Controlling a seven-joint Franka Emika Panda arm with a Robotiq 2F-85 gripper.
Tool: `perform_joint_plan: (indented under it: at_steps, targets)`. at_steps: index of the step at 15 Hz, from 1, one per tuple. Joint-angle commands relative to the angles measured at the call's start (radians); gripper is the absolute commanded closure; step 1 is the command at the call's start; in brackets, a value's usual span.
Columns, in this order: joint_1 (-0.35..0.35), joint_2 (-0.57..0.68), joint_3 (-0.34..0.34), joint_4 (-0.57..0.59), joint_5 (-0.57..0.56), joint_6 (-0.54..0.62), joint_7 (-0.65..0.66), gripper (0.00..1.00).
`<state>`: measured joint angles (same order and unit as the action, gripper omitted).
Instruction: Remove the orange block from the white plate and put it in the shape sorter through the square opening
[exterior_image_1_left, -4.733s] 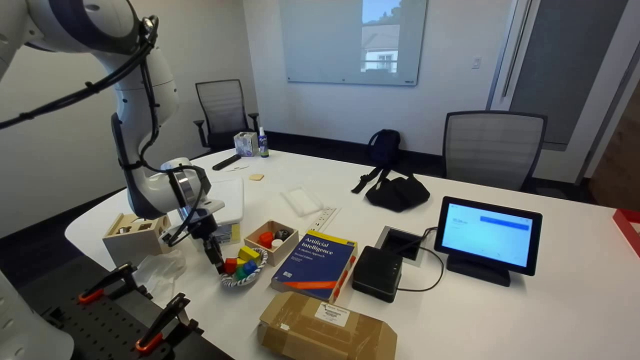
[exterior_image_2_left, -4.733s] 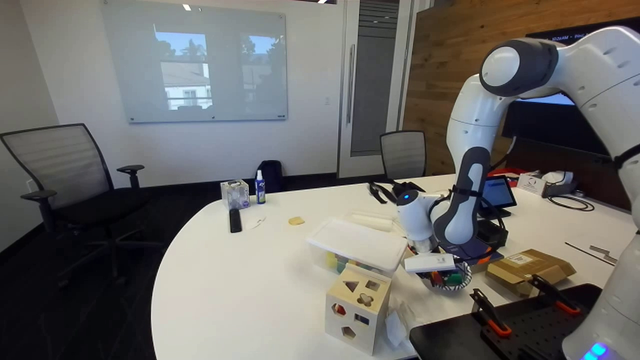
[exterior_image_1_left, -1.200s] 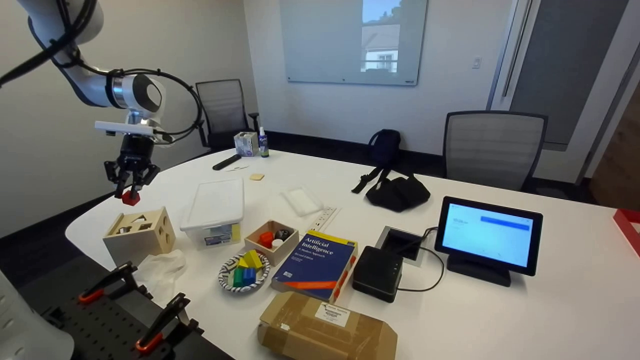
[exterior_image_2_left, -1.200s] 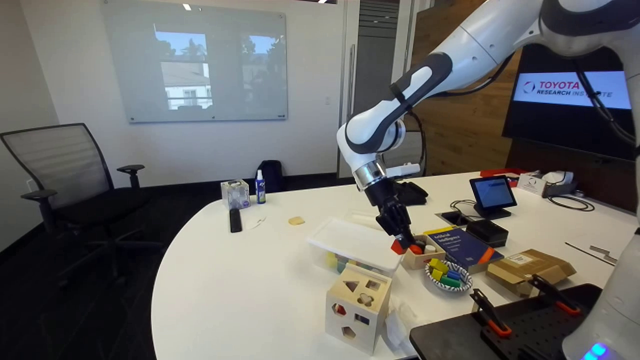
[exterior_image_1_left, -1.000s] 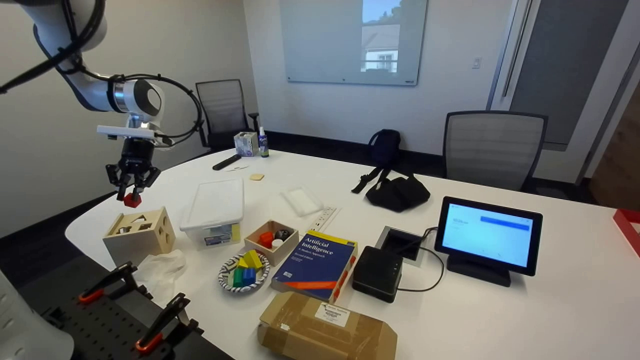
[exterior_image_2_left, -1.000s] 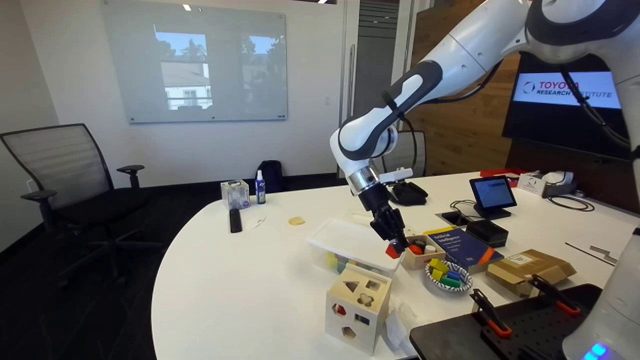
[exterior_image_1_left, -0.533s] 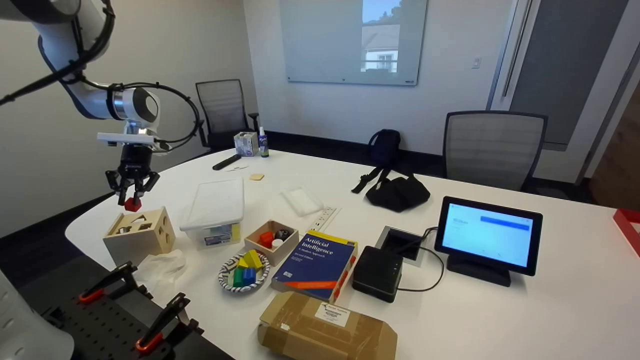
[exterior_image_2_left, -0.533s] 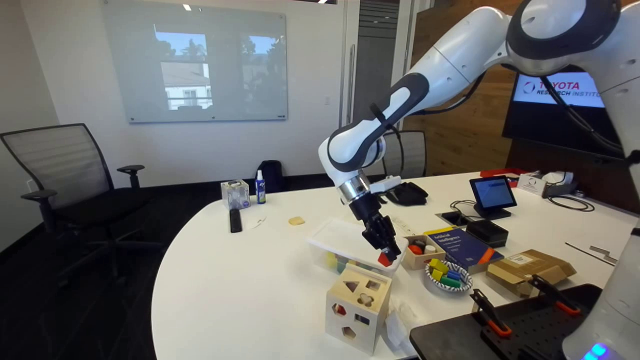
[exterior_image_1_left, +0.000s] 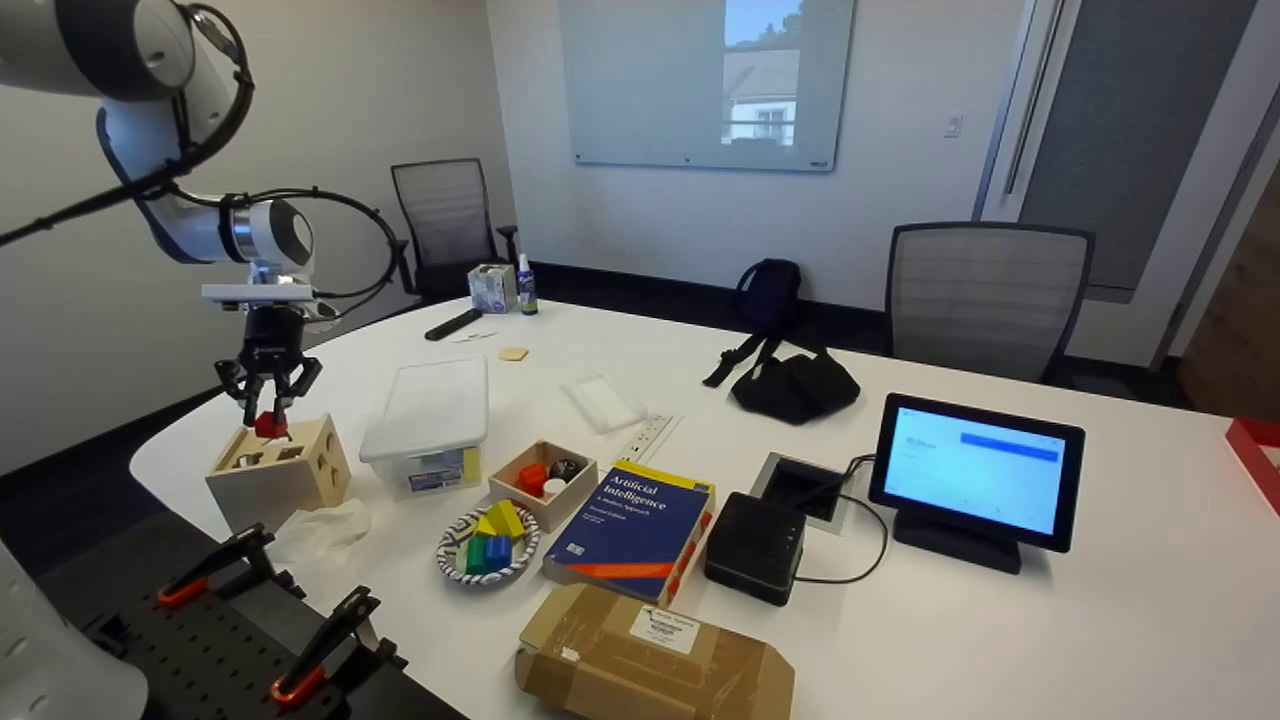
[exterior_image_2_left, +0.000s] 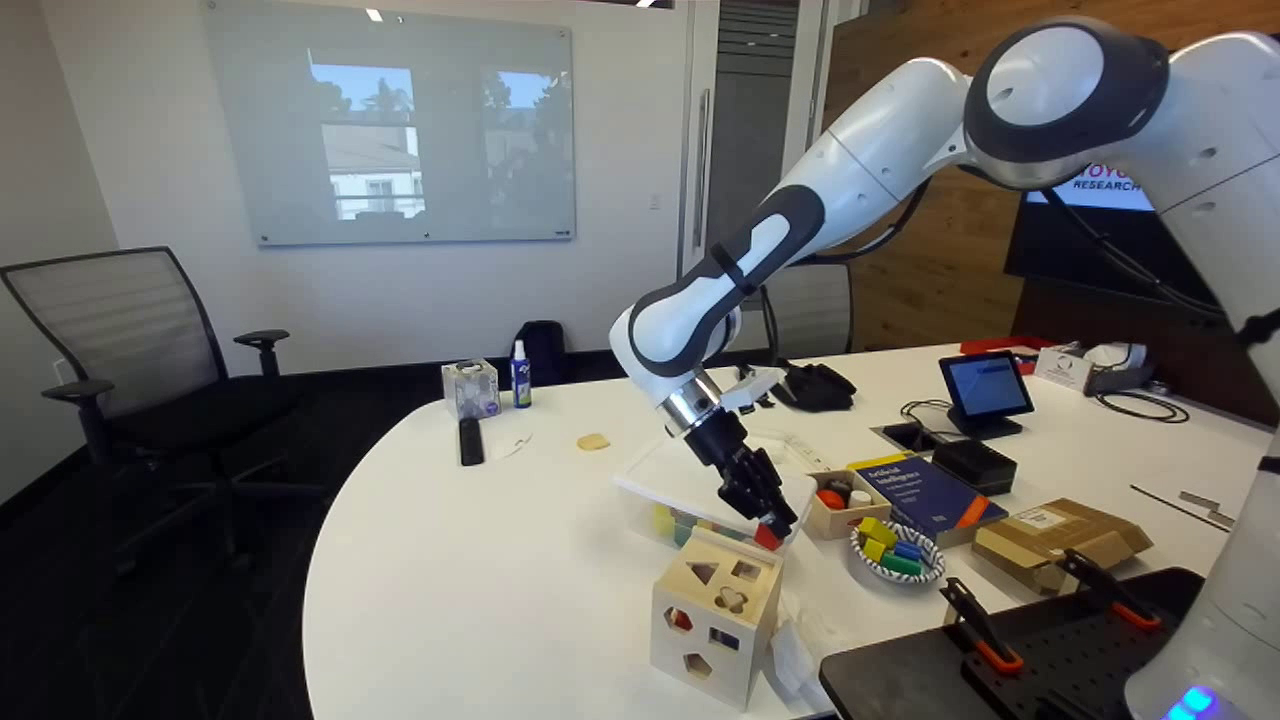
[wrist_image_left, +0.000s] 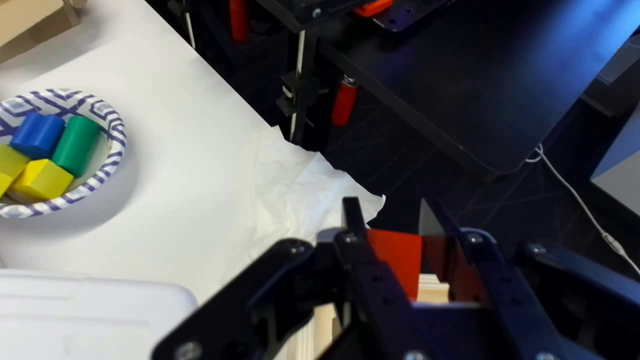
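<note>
blue book | cardboard package near book | lit display | spray bottle beside patterned box

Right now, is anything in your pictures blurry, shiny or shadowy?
Wrist view: the claw looks blurry, the plate casts a soft shadow on the table, and blue glare shines on the black platform; both exterior views: the wall board has bright outdoor reflections.

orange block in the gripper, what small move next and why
Probably straighten the gripper before lowering. In an exterior view it leans while holding the orange block above the shape sorter, not yet in the square opening; tilted, the block might catch on the edge.
</note>
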<state>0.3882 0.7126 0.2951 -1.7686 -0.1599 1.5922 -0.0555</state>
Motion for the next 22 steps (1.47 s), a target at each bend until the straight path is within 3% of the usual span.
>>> perform_joint_plan:
  at_steps: [1,11,22]
  targets:
    - [0.048,0.084,-0.021,0.121,-0.045,-0.101,-0.01,0.91]
    - [0.09,0.222,-0.021,0.294,-0.084,-0.187,-0.014,0.91]
    - [0.128,0.28,-0.035,0.354,-0.126,-0.19,0.001,0.91]
